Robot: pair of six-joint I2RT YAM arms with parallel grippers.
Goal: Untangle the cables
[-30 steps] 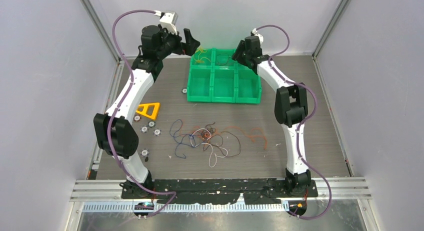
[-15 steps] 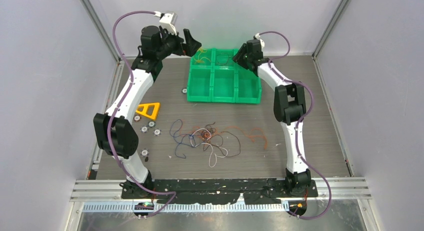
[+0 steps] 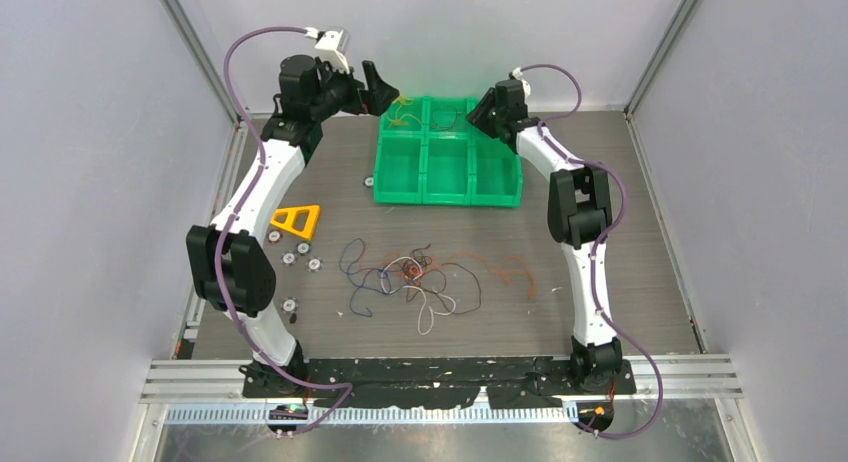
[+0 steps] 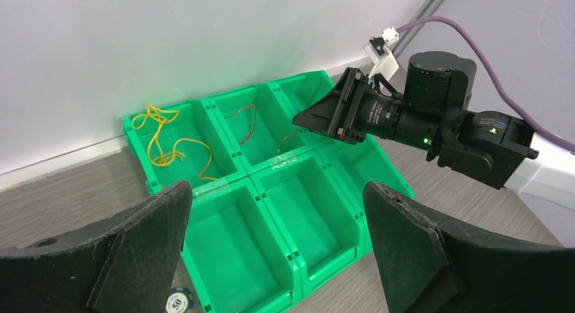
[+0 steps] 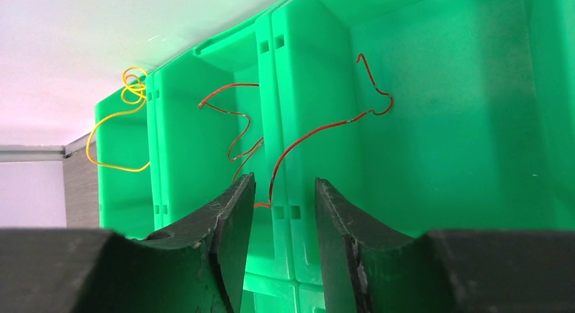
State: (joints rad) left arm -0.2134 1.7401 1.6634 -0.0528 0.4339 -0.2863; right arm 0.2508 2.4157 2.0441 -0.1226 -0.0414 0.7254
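Note:
A tangle of thin cables (image 3: pixel 415 277) in blue, white, black and orange lies on the table's middle. My left gripper (image 3: pixel 380 84) hangs open and empty above the back left corner of the green bin tray (image 3: pixel 447 194); its wide-spread fingers (image 4: pixel 139 248) frame the front bins. My right gripper (image 3: pixel 482 110) is over the back row, jaws slightly apart (image 5: pixel 281 198), holding nothing. A red cable (image 5: pixel 305 133) drapes over a bin divider just beyond its tips. A yellow cable (image 4: pixel 166 147) lies in the back left bin, and a red-brown cable (image 4: pixel 244 120) lies in the back middle bin.
A yellow triangle piece (image 3: pixel 297 220) and several poker chips (image 3: pixel 298 256) lie left of the tangle. One chip (image 3: pixel 367 182) sits by the tray's front left corner, and it also shows in the left wrist view (image 4: pixel 176 301). Walls enclose the table.
My right wrist has shifted slightly right and lower over the back bins. My left gripper has barely moved. The cables on the table have not moved.

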